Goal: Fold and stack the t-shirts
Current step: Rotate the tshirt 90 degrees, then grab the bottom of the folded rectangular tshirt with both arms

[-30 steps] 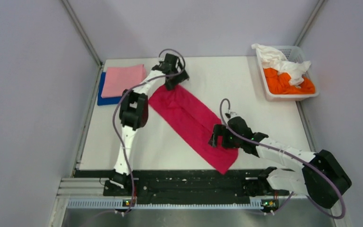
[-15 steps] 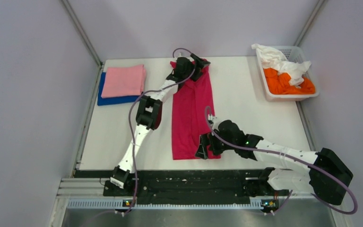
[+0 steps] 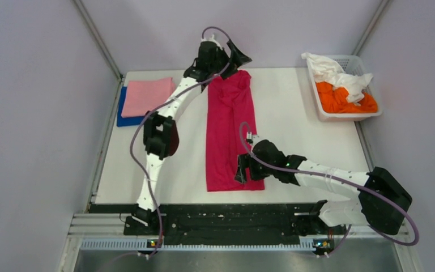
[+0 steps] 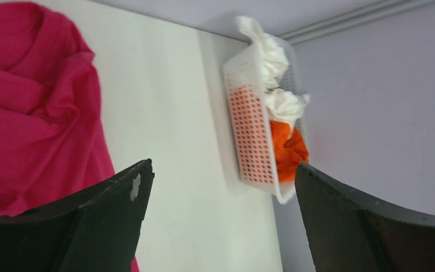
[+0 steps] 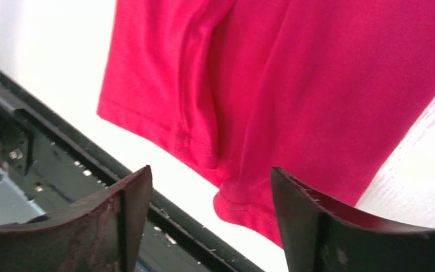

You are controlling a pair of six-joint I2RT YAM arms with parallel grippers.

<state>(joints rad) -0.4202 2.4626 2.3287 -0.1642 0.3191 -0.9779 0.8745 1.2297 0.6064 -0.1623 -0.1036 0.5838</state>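
The magenta-red t-shirt point(image 3: 229, 133) lies folded into a long narrow strip running from the far edge to the near edge of the table. My left gripper point(image 3: 229, 58) is open and empty, raised just beyond the strip's far end; the bunched cloth point(image 4: 28, 102) sits left of its jaws point(image 4: 222, 170). My right gripper point(image 3: 243, 169) is open and empty over the strip's near right corner, with the hem point(image 5: 294, 85) under its jaws point(image 5: 210, 173). The folded light pink shirt point(image 3: 147, 95) lies on the folded royal blue shirt point(image 3: 126, 119) at far left.
A white slotted basket point(image 3: 346, 116) at far right holds the crumpled orange shirt point(image 3: 345, 101) and the white shirt point(image 3: 334, 72); it also shows in the left wrist view point(image 4: 254, 136). The black front rail point(image 5: 45, 164) runs just past the hem. Grey walls enclose the table.
The magenta strip swung from diagonal to straight, near to far. My left gripper moved to the far edge and lifted. My right gripper shifted left with the near end and now stands open.
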